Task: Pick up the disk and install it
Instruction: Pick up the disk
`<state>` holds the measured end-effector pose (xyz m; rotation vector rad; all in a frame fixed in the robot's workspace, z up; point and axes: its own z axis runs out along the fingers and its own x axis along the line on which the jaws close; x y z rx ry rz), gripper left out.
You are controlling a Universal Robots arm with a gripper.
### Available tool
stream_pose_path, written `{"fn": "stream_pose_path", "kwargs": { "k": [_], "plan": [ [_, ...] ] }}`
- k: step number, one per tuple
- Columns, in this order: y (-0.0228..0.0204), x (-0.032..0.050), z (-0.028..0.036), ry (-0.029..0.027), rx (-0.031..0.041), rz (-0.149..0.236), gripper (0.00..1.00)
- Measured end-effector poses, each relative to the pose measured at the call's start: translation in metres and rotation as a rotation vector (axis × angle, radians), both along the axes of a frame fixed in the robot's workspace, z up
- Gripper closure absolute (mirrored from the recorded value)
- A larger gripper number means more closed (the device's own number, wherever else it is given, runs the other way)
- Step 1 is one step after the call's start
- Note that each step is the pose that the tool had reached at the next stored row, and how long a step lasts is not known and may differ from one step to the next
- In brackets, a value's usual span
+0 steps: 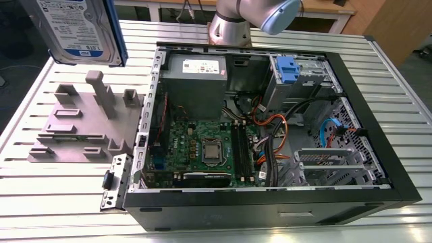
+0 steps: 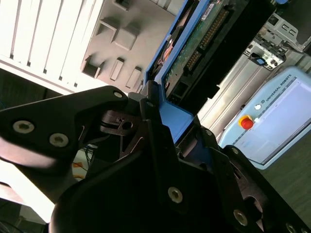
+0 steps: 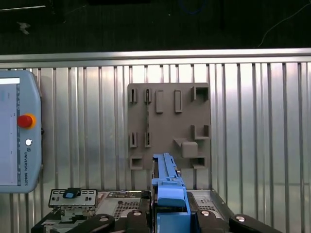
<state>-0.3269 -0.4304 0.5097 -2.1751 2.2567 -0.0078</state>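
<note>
Disk (image 1: 81, 30) aloft, label facing the exterior camera, high over the grey fixture (image 1: 74, 126) on the table (image 1: 385, 66) and well apart from the open case (image 1: 270, 210) at the exterior view's right. In both wrist views we saw the gripper (image 3: 168, 216) clenched on the disk's blue bracket, grasping it from both sides, with the drive's circuit board turned toward the second wrist camera. We judged the step in hand to be the carry toward the case. Done well, in our view, it called for a steady, level hold by the bracket, no twist in the jaws, and a path clear of the case's rim, the power supply (image 1: 196, 76) and the loose cables (image 1: 270, 126) inside.
</note>
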Motion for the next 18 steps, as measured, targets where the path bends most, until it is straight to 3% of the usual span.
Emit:
{"fn": "stream_pose_path", "kwargs": {
  "k": [5,18],
  "plan": [
    [-0.0050,0.0037,-0.0007,-0.0002,0.0001,0.000,0.64],
    [-0.0073,0.0245,-0.0012,-0.0002,0.0001,0.000,0.64]
  ]
}}
